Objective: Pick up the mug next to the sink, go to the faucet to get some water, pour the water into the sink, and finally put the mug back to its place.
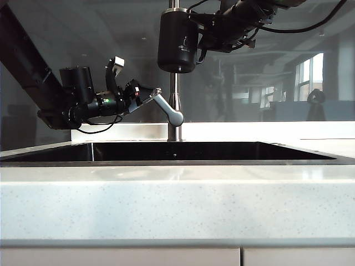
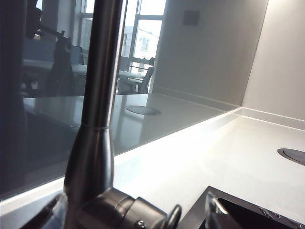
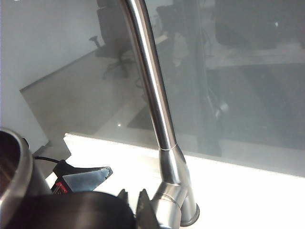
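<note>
White speckled stone countertop (image 1: 177, 205) fills the foreground of the exterior view, and behind its front edge lies the wide dark rectangular sink (image 1: 211, 151) with a thin metal rim. At the back of the basin rises the tall slim brushed-steel faucet (image 1: 175, 105), its angled lever handle (image 1: 168, 109) jutting out low on the stem toward the left.

Reaching in from the left, the left gripper (image 1: 151, 95) is at the upper end of that lever, its jaws spread wide around the tip; whether the pads press the metal I cannot tell. In the left wrist view the faucet stem (image 2: 97, 119) stands very close.

High up near the faucet pipe, the right gripper (image 1: 208, 40) holds the matte black cylindrical mug (image 1: 177, 41) by its handle, jaws clamped narrow on it. The mug hangs upright, well above the basin, in front of the pipe. Its steel rim (image 3: 14, 171) shows in the right wrist view.
</note>
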Controlling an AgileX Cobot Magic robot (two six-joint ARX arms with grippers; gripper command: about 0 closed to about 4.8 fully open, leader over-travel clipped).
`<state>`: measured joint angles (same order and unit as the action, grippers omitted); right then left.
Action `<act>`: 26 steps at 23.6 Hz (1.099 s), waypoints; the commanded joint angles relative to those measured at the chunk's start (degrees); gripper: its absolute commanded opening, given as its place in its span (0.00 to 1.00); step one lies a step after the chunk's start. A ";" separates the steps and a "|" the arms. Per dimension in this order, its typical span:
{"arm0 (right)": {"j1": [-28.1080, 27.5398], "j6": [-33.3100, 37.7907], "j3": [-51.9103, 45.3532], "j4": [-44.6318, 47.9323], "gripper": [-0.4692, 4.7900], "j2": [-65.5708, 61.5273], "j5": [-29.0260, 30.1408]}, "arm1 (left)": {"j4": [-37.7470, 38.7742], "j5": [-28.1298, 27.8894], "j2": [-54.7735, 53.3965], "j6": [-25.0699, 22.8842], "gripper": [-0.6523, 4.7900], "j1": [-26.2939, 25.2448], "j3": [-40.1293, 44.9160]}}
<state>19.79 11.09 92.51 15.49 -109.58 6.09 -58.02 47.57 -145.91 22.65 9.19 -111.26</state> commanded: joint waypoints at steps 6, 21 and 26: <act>0.13 0.46 0.61 2.75 0.09 0.57 0.04 | 0.57 -0.68 0.50 -2.82 0.80 0.02 -0.26; 0.13 0.46 0.61 2.75 0.09 0.57 0.24 | 4.83 -18.91 0.50 -9.18 0.80 -0.02 -0.24; 0.13 0.46 0.61 2.75 0.09 0.59 0.24 | 4.81 -21.27 0.50 -9.14 0.80 -0.04 -0.24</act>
<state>19.73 10.90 92.51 15.03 -109.67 6.13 -54.81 30.85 -145.38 13.78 9.89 -111.46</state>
